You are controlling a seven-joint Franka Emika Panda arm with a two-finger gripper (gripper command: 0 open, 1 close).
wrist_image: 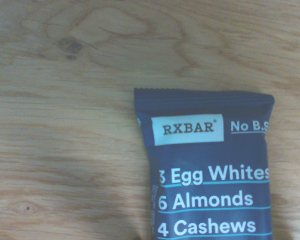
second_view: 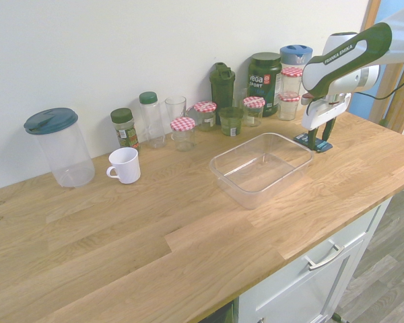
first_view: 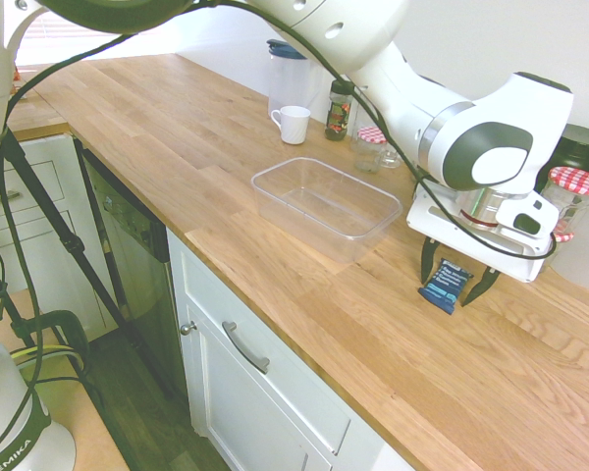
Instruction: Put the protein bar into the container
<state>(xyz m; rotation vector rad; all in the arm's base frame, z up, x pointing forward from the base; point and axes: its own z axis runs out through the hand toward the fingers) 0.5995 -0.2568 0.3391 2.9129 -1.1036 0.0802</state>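
Protein bar (first_view: 446, 286) was straddled by spread pincer (first_view: 445, 292)

The wooden desk (second_view: 121, 256) was overhung by the white arm (first_view: 422, 113). The clear container (second_view: 262, 168) was set upright on the desk, its top uncovered. Along the wall, a clear pitcher (second_view: 69, 151) with a blue lid, a dark green tub (second_view: 264, 84) and glass jars with red-checked lids (second_view: 183, 134) were lined up. The pincer was held low with its fingers spread, one to either side of the protein bar. A white mug (second_view: 125, 165) was placed near the pitcher. The dark-blue protein bar was laid flat on the desk, outside the container but near it, and "RXBAR" was printed on its wrapper
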